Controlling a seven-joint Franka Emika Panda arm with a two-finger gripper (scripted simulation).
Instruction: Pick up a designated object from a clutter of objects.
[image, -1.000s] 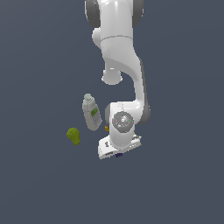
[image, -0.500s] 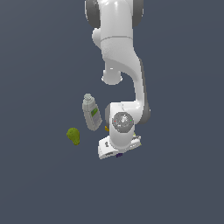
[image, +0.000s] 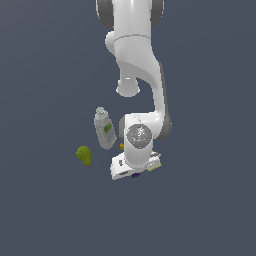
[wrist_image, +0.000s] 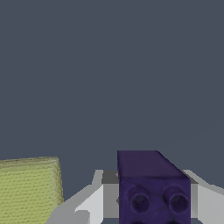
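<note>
Purple brick (wrist_image: 154, 188) is the designated thing, and it sits between the two pale fingers (wrist_image: 89, 203) of the gripper (wrist_image: 151, 199) in the wrist view, its studs facing the camera.

Going across the exterior view from its left: the green pear-like fruit (image: 84, 155) lies well apart from the arm on the dark desk (image: 45, 210). Next the grey bottle (image: 104, 129) with its green label stands upright, just beside the arm's wrist. A speck of yellow brick (image: 121, 146) peeps out between bottle and wrist. Then comes the gripper, low over the desk, with a dark sliver of the brick showing under it and a corner of the pale yellow-green pad (image: 154, 166) at its far side.

The fingers flank the brick closely, one on each side, but whether they already press on it cannot be told. By the look of it the approach is done; the squeeze, if not yet made, and the lift are left.

The brick's long axis seems to run away from the wrist camera, along the fingers, though foreshortening makes that uncertain.
</note>
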